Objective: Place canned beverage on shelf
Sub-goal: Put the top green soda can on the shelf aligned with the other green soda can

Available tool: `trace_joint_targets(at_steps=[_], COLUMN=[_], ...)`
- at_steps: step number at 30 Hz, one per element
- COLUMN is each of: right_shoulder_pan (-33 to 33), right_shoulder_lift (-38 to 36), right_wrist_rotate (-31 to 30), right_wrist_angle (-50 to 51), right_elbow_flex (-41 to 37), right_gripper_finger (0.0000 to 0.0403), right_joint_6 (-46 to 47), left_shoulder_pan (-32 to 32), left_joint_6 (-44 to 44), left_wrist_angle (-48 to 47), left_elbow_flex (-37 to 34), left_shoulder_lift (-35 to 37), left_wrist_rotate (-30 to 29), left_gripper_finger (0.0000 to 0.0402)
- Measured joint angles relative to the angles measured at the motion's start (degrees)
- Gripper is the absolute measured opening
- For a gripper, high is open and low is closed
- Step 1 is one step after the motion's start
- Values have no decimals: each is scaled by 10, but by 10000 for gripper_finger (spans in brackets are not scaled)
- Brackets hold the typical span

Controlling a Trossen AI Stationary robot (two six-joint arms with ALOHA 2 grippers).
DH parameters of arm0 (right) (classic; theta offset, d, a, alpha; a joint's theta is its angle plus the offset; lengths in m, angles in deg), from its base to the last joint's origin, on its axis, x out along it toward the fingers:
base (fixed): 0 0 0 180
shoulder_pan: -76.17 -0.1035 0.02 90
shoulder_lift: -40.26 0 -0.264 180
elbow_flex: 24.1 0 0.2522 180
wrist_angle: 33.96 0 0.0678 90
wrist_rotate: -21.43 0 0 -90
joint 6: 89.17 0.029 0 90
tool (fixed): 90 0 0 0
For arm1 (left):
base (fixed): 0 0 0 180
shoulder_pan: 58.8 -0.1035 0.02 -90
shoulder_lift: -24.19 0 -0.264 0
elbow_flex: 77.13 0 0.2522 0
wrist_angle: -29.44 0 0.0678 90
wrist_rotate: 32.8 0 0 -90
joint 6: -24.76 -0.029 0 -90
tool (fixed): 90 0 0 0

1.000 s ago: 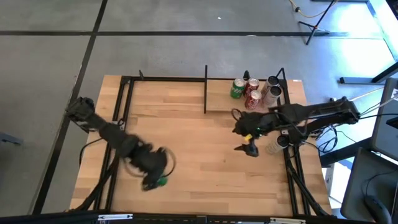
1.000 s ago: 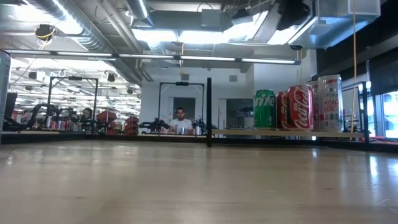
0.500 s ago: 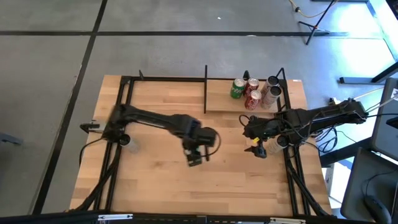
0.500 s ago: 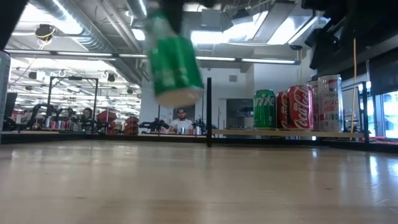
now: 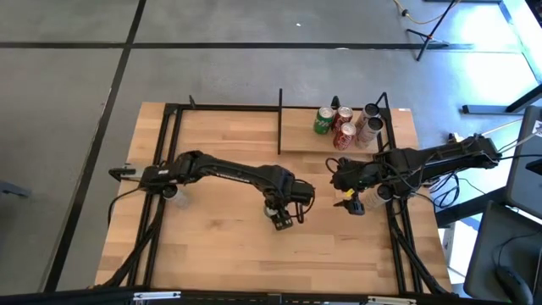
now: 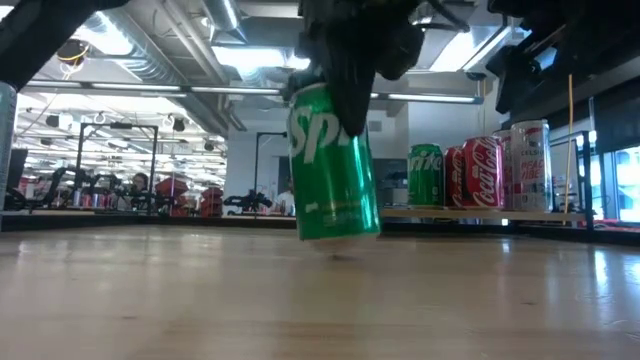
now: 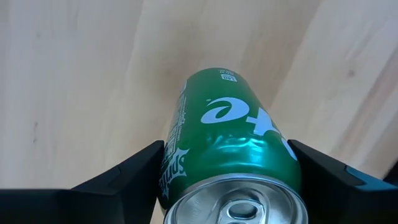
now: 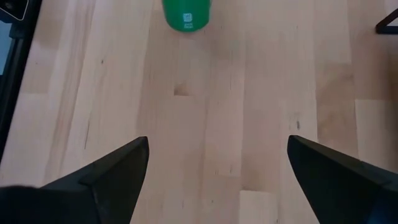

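A green soda can (image 6: 335, 165) hangs in my left gripper (image 5: 284, 213) over the middle of the table, and it fills the left wrist view (image 7: 230, 143). The shelf (image 5: 296, 146), a small light-wood board in black bars, stands at the far right. Its board edge shows in the low view (image 6: 500, 213). On it stand a green can (image 6: 425, 175), red cans (image 6: 480, 172) and two silver cans (image 6: 530, 165). My right gripper (image 5: 349, 203) is open and empty near the right edge. Its wrist view (image 8: 217, 143) looks at bare wood and the held can (image 8: 185, 14). My left gripper pinches the green can between its two fingers (image 7: 134, 177), on opposite sides of the wall near its top end (image 7: 180, 155). The fingers come from above, pointing down. The can hangs nearly upright, slightly tilted, its bottom (image 6: 340, 235) close over the table; whether it touches I cannot tell.
A black post (image 6: 335, 180) marks the shelf's left end. Black frame bars (image 5: 165, 144) run along the table's left, far and right sides. Open wood lies between the held can and the shelf. People and other rigs show in the room behind.
My left gripper has swung from the table's near left toward the right to the middle, carrying the green can, and then come down; the can now hangs low over the wood. My right gripper has drawn back a little toward the right edge.
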Motion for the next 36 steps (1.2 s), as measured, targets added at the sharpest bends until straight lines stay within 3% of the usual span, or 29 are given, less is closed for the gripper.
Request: trace_joint_targets(at_steps=[9, 15, 19, 25, 30, 36], right_shoulder_pan=[0, 0, 0, 0, -1, -5], right_shoulder_lift=[0, 0, 1, 43, 129, 254], right_wrist_rotate=[0, 0, 11, 12, 1, -12], right_wrist_angle=[-5, -8, -64, -226, -300, -289], right_elbow_flex=[0, 0, 0, 0, 29, 124], right_gripper_finger=[370, 370, 370, 370, 369, 369], right_joint_6=[-4, 20, 35, 67, 69, 62], left_shoulder_pan=[5, 11, 35, 101, 177, 288], left_joint_6=[17, 12, 6, 11, 67, 222], left_wrist_angle=[45, 17, -21, -81, -117, -95], left_elbow_flex=[-4, 23, 53, 48, -31, -231], left_shoulder_lift=[1, 17, 71, 170, 262, 415], left_wrist_rotate=[-9, -2, -56, -176, -248, -325], left_gripper_finger=[340, 348, 349, 349, 349, 350])
